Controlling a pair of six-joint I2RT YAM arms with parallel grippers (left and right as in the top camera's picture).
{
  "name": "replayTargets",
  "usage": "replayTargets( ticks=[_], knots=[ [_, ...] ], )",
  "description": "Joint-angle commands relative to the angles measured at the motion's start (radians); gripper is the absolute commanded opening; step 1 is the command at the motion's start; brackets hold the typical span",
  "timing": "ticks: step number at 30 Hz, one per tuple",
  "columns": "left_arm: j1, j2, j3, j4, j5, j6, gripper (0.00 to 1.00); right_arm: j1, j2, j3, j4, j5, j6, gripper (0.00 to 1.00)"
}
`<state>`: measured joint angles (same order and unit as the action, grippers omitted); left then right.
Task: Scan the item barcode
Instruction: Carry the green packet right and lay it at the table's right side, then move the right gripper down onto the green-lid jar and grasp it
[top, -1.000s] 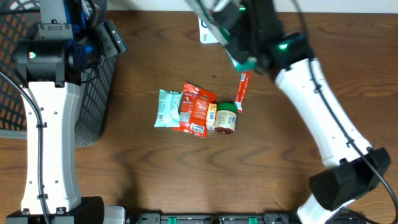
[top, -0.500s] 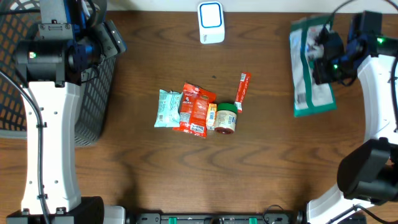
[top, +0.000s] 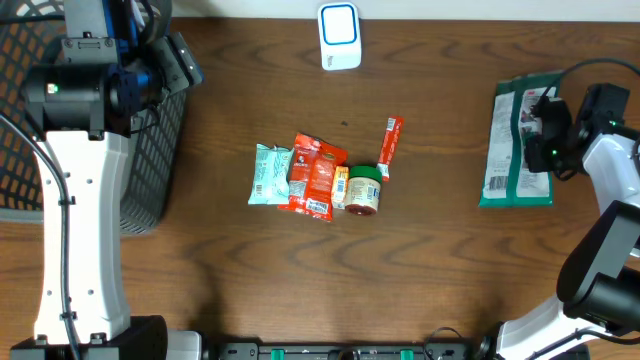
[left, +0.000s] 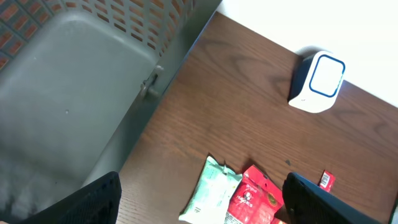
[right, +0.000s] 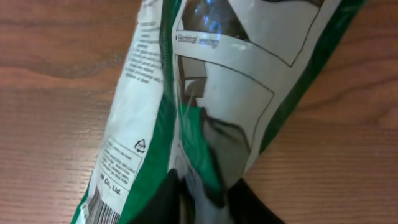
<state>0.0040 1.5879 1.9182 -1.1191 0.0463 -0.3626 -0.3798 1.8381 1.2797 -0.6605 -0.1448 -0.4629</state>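
The white scanner (top: 339, 36) with a blue-ringed face stands at the table's back edge, also in the left wrist view (left: 317, 82). A green and white bag (top: 520, 140) lies flat on the table at the far right, its barcode near its front end. My right gripper (top: 548, 135) is at the bag's right edge. In the right wrist view the bag (right: 211, 81) crosses the middle of the frame, and the right gripper (right: 208, 193) stands slightly open with a loose fold of the bag between its fingers. My left gripper (left: 205, 208) hangs open high over the table by the basket, holding nothing.
Mid-table lie a mint packet (top: 270, 173), a red packet (top: 315, 175), a green-lidded jar (top: 364, 190) and a red stick pack (top: 389, 145). A dark mesh basket (top: 150, 150) stands at the left edge, under the left arm.
The right arm swung the bag from in front of the scanner to the far right and down onto the table. Its jaws have parted a little. The left arm has not moved.
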Motion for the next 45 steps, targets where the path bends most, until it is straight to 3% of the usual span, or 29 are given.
replayTargets(
  ticks=[1,2,3,7,10,12,14,18,20,22,30,36,45],
  knots=[
    [0.002,-0.001,0.005,-0.002,-0.003,0.006,0.83,-0.01,-0.006,-0.005,0.014,0.055,0.041,0.63],
    [0.002,-0.001,0.005,-0.002,-0.003,0.006,0.83,-0.01,-0.006,-0.004,0.023,0.125,0.101,0.74],
    [0.002,-0.001,0.005,-0.002,-0.003,0.006,0.83,-0.01,-0.008,-0.001,0.024,0.151,0.116,0.75],
    [0.002,-0.001,0.005,-0.002,-0.003,0.006,0.83,-0.006,-0.033,0.067,-0.041,0.18,0.152,0.76],
    [0.002,-0.001,0.005,-0.002,-0.003,0.006,0.83,0.019,-0.073,0.129,-0.119,0.049,0.262,0.72],
    [0.002,-0.001,0.005,-0.002,-0.003,0.006,0.83,0.049,-0.101,0.145,-0.185,-0.061,0.33,0.82],
    [0.002,-0.001,0.005,-0.002,-0.003,0.006,0.83,0.099,-0.124,0.145,-0.272,-0.147,0.408,0.99],
    [0.002,-0.001,0.005,-0.002,-0.003,0.006,0.84,0.236,-0.127,0.137,-0.352,-0.246,0.574,0.99],
    [0.002,-0.001,0.005,-0.002,-0.003,0.006,0.83,0.34,-0.123,0.124,-0.318,-0.316,0.699,0.99],
    [0.002,-0.001,0.005,-0.002,-0.003,0.006,0.83,0.43,-0.117,0.121,-0.299,-0.378,0.726,0.99],
    [0.002,-0.001,0.005,-0.002,-0.003,0.006,0.83,0.731,-0.083,0.121,-0.243,-0.055,1.098,0.98],
    [0.002,-0.001,0.005,-0.002,-0.003,0.006,0.83,0.787,0.025,0.121,-0.217,-0.016,1.2,0.97],
    [0.002,-0.001,0.005,-0.002,-0.003,0.006,0.83,0.787,0.168,0.121,-0.154,-0.074,1.199,0.94]
  ],
)
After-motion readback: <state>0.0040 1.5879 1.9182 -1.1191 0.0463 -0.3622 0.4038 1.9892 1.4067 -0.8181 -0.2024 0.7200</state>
